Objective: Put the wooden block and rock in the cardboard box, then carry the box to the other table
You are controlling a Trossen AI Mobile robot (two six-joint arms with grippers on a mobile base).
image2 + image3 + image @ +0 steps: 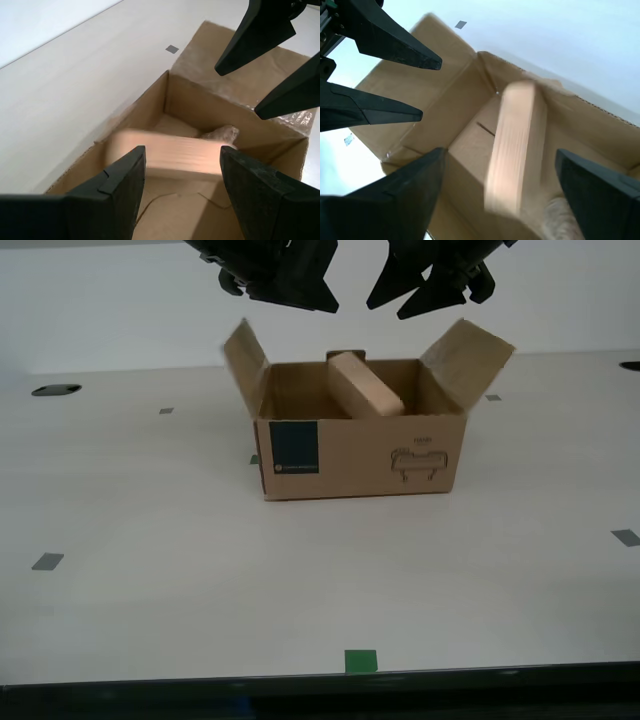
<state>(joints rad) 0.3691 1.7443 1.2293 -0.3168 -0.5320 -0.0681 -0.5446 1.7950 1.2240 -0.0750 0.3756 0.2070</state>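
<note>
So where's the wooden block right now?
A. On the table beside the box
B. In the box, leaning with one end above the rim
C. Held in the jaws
B: the block sits tilted inside the box, nothing gripping it.

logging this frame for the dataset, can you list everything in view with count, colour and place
cardboard box: one, brown, flaps raised, dark label on its front, standing on the white table around the middle of the exterior view
wooden block: one, pale tan, inside the box, tilted, one end poking above the rim
rock: one, pinkish-brown, inside the box, next to the block
white table: one, smooth white top under the box
tape marks: several small grey squares scattered on the table
green square: one, at the table's near edge
first gripper: one, black, above the box, jaws apart, holding nothing
second gripper: one, black, above the box, jaws apart, holding nothing
</note>
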